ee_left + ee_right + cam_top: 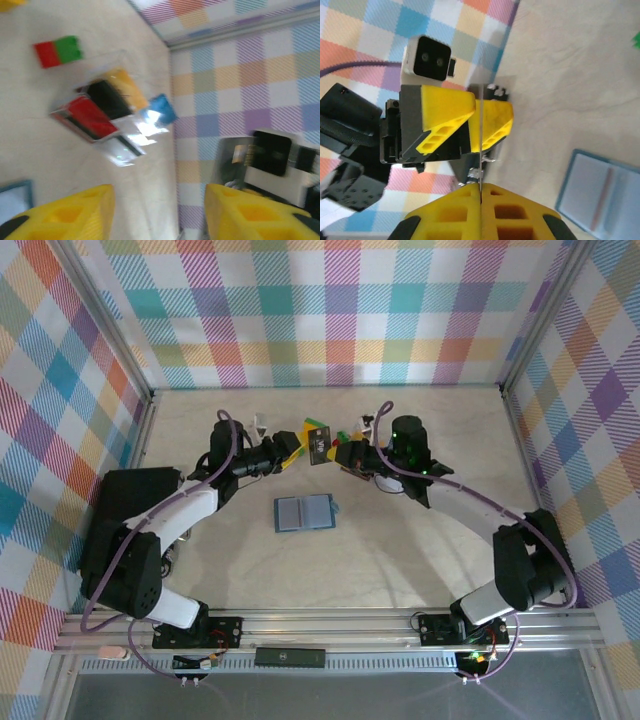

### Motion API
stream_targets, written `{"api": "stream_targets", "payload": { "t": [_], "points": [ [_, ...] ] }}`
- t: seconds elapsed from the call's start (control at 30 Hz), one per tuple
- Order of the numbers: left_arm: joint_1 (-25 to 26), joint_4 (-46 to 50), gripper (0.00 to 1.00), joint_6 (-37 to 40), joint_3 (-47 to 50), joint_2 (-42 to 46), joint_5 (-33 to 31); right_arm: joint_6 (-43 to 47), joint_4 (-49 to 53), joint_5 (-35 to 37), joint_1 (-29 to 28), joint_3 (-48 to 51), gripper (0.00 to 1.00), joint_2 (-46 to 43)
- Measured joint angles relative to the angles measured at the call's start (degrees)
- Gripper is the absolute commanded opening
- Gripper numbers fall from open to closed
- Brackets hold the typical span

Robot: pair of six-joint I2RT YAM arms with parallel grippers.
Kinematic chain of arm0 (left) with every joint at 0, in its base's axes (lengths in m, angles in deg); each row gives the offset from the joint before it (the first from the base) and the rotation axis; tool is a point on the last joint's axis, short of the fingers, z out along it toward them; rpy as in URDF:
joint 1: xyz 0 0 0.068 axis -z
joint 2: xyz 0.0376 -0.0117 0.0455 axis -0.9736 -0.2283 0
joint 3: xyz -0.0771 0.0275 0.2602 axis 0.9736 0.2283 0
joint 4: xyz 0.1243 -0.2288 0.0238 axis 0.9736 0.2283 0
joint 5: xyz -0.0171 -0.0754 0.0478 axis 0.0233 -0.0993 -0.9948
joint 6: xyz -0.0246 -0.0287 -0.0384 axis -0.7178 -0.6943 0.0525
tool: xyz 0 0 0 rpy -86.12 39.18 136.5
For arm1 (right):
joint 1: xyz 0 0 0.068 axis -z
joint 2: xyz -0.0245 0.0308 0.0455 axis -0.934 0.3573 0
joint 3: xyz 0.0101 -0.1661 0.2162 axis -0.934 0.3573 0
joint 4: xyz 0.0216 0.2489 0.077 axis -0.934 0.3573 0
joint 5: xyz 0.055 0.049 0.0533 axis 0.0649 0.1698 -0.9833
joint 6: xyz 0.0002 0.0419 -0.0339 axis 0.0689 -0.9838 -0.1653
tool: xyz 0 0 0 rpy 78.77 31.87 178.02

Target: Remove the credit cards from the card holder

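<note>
The right gripper (481, 189) has its yellow fingers (445, 212) pressed together on a thin card (481, 169), which the right wrist camera sees edge-on as a fine pale line. The card's colour cannot be told from that view. Its far end runs straight out from these fingertips and stops short of the two fingers of the left gripper (477, 125), which faces it nose to nose. The card's line crosses in front of a yellow finger there. In the left wrist view the left gripper's own fingers (70, 212) stand well apart, open, with nothing pinched between them. Beyond them, off toward the table side, a blurred cluster of cards (107, 117) shows red, black, yellow, blue and pale patches. The blur hides whether that cluster lies on the table or hangs above it. Just past the cluster sits a small red-and-green block (57, 51). From overhead the two grippers meet tip to tip near the middle of the table (420, 540). The card holder (305, 512) lies open and flat on the side of the fingertips toward the arm bases, apart from both grippers and touched by neither.
</note>
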Motion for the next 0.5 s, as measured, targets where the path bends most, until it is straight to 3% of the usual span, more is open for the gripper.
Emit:
{"api": "stream_targets", "payload": {
  "t": [0.33, 0.5],
  "points": [
    [-3.1, 20.0, 0.97, 11.6, 0.0, 5.7, -12.4, 31.1, 31.3, 15.0, 0.1, -16.4, 0.0, 2.3],
    [-3.2, 27.3, 1.0, 16.0, -0.1, 8.2, -18.3, 45.3, 41.9, 19.5, 0.1, -23.2, 0.0, 8.1]
  ]
}}
